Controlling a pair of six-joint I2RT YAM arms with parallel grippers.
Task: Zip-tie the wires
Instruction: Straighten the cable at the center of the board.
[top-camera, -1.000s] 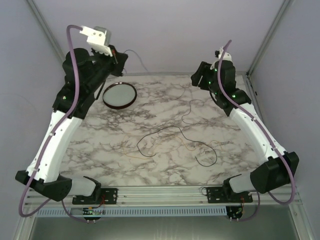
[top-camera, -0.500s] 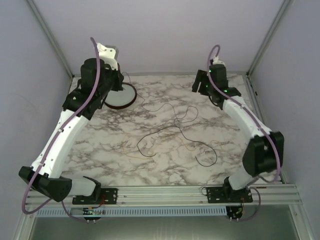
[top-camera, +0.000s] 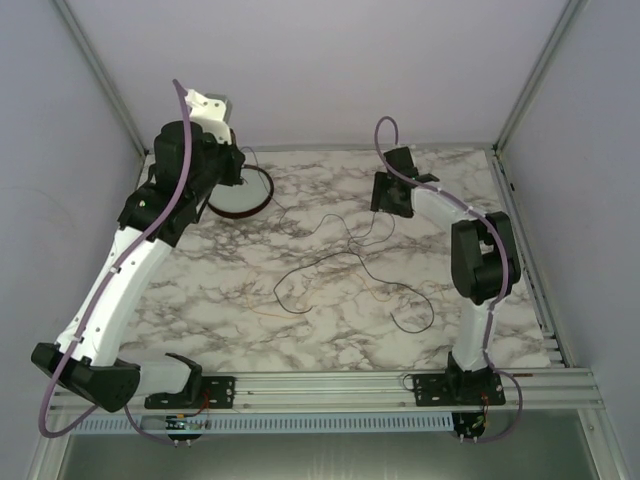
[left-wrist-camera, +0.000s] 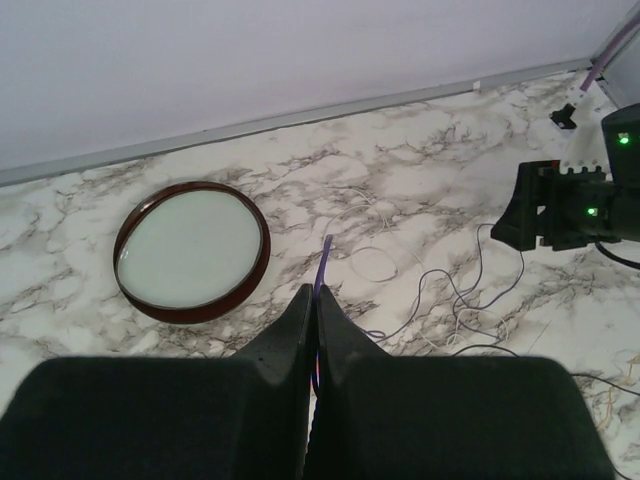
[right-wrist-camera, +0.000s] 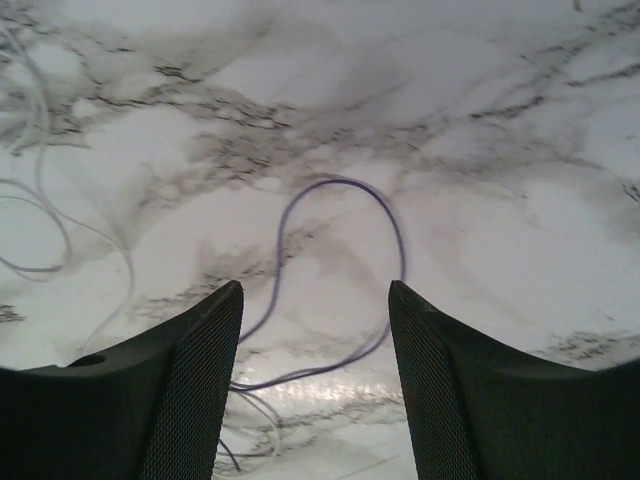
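Several thin dark wires (top-camera: 330, 262) lie in loose loops across the marble table (top-camera: 200, 300). My left gripper (top-camera: 236, 166) hangs at the back left, over the edge of a round dish. Its jaws (left-wrist-camera: 314, 292) are shut on a thin purple wire (left-wrist-camera: 325, 255) that sticks out past the tips. My right gripper (top-camera: 390, 196) hovers low over the back middle of the table with its jaws open (right-wrist-camera: 315, 290). A purple wire loop (right-wrist-camera: 345, 183) lies on the marble between its fingers, untouched. I cannot make out a zip tie in any view.
A round dish with a dark rim (left-wrist-camera: 190, 316) and a pale inside (top-camera: 262, 196) sits at the back left, partly under the left arm. Pale thin strands (right-wrist-camera: 45, 130) lie left of the right gripper. The back wall is close behind both grippers.
The right arm has swung left from the back right corner and dropped low over the wires. The left arm has come down and forward over the dish, jaws still shut.
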